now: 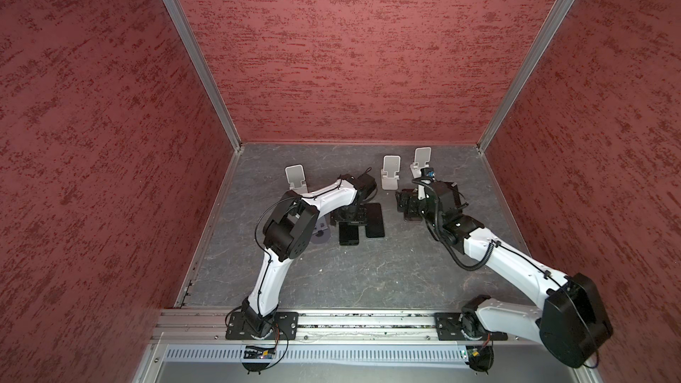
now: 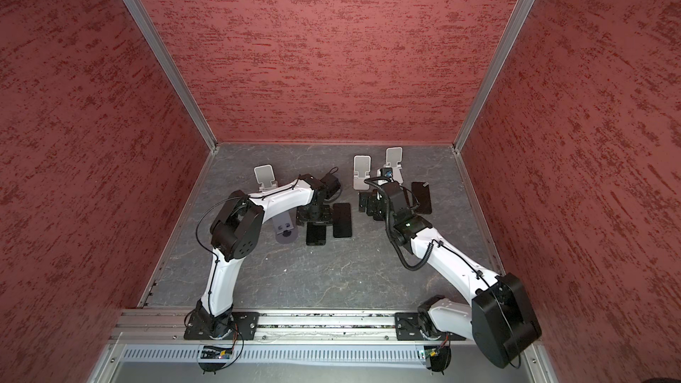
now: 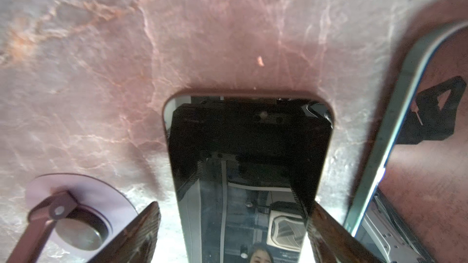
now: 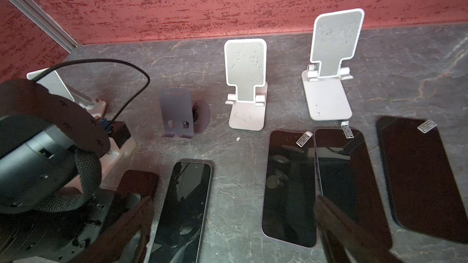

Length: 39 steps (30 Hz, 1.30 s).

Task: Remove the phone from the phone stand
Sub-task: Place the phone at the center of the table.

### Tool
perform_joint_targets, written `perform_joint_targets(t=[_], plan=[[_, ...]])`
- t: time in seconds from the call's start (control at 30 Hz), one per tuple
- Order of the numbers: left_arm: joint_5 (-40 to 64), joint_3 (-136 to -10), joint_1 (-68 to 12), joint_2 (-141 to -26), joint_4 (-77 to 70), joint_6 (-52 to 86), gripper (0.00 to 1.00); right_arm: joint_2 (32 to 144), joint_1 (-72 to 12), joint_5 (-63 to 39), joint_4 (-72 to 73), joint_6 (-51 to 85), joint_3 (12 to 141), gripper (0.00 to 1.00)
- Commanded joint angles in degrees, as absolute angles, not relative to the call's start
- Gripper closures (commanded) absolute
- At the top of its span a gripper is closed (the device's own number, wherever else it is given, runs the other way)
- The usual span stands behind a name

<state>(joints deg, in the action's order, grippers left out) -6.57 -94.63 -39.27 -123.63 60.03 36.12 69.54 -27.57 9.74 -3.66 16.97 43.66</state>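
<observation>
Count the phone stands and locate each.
4. A left white stand back left, behind the left arm; a grey stand partly hidden by that arm; a middle white stand and a right white stand side by side at the back. Arms might hide more.

white links (image 1: 267, 281), black joints (image 1: 285, 232), black cables (image 1: 470, 269)

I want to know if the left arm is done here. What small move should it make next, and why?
Probably lift the left gripper straight up and clear. Its jaws stand open on either side of the phone, which lies flat on the table, and the grey stand beside it is empty, so nothing seems left to hold.
</observation>
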Motion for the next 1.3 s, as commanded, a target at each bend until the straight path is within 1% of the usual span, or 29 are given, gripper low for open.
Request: perform_joint_targets(t=[0.0, 0.3, 0.43, 0.57, 0.67, 0.9, 0.97, 1.27], plan=[[-9.58, -96.09, -39.55, -122.36, 59.45, 35.25, 0.11, 68.24, -27.07, 9.06, -2.55, 18.02, 42.69, 0.01], [-11.82, -97.08, -41.34, -119.61, 57.57, 34.68, 0.07, 67.83, -27.07, 9.13, -2.86, 18.15, 42.45, 0.01], [-13.16, -96.95, -42.5, -117.6, 55.58, 34.54, 0.0, 67.52, -27.07, 9.04, -2.81, 18.28, 42.07, 0.01], [-15.92, -96.75, -44.2, -115.27, 54.19, 34.9, 0.0, 67.09, -27.07, 9.22, -2.72, 18.24, 41.46, 0.01], [-19.9, -96.93, -45.68, -113.75, 54.48, 36.28, 0.0, 67.06, -27.07, 9.14, -2.57, 18.28, 41.13, 0.01], [-32.91, -94.32, -49.69, -107.76, 55.2, 41.22, 0.0, 66.6, -27.07, 8.79, -2.11, 18.54, 40.3, 0.01], [-36.35, -92.34, -50.33, -105.15, 55.2, 43.72, 0.0, 66.55, -27.07, 8.61, -2.04, 18.54, 40.33, 0.01], [-45.09, -80.88, -51.24, -93.66, 55.19, 57.75, 0.01, 67.27, -27.07, 7.56, -1.45, 18.9, 40.27, 0.01]])
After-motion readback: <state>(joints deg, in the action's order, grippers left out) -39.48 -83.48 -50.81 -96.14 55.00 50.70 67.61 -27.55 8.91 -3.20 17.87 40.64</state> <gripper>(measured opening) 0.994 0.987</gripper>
